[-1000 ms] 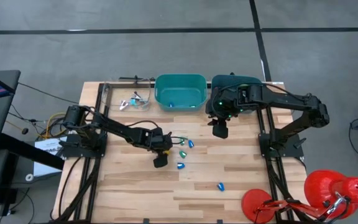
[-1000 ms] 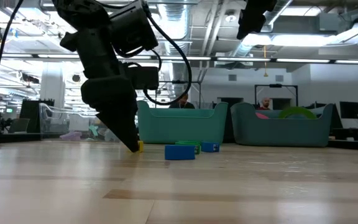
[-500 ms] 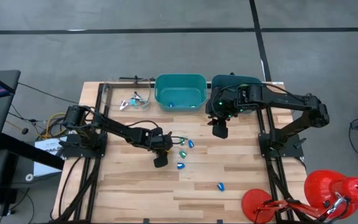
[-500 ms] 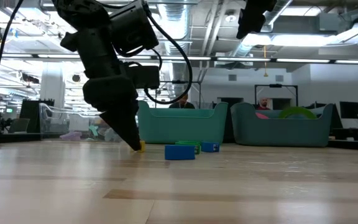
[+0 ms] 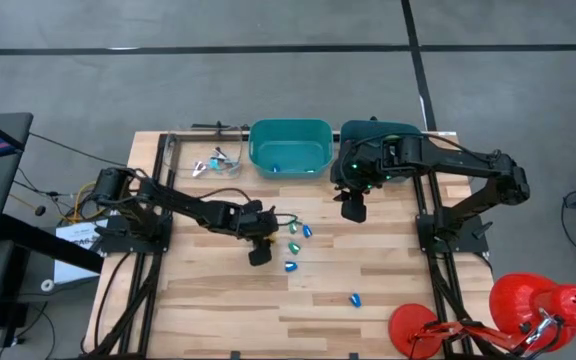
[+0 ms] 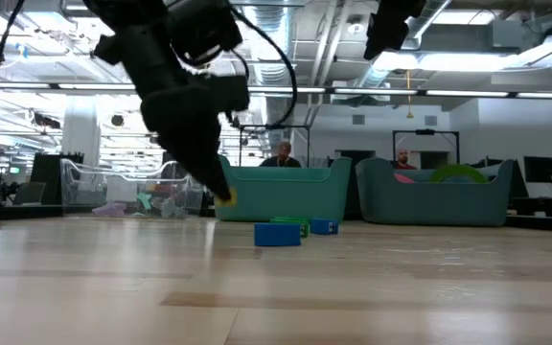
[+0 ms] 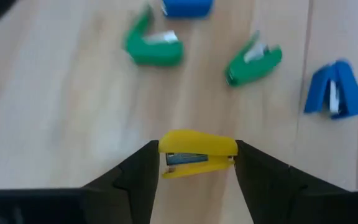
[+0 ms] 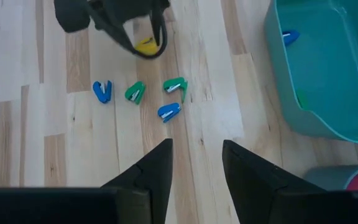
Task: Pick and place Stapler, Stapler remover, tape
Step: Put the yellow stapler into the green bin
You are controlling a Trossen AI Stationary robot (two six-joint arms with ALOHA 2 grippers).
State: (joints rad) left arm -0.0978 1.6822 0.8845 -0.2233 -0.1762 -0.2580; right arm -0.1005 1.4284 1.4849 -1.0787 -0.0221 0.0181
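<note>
Yellow stapler gripped and lifted by left claw; most of the sorting is left.
Left claw [image 7: 197, 163] is clamped on the yellow stapler [image 7: 197, 152], held clear above the worktop [image 5: 208, 290] beside four loose staplers [image 8: 135, 92]; a fifth blue stapler [image 5: 354, 298] lies well apart. Right claw [image 8: 196, 163] is parked apart-fingered, empty, near the teal bin [image 5: 290, 146], where one blue item [image 5: 276, 168] is seen. Tape rolls [image 6: 456, 174] are only partly visible in the darker bin [image 6: 444, 203]; clear tray [image 5: 208, 160] contents are hard to make out.
</note>
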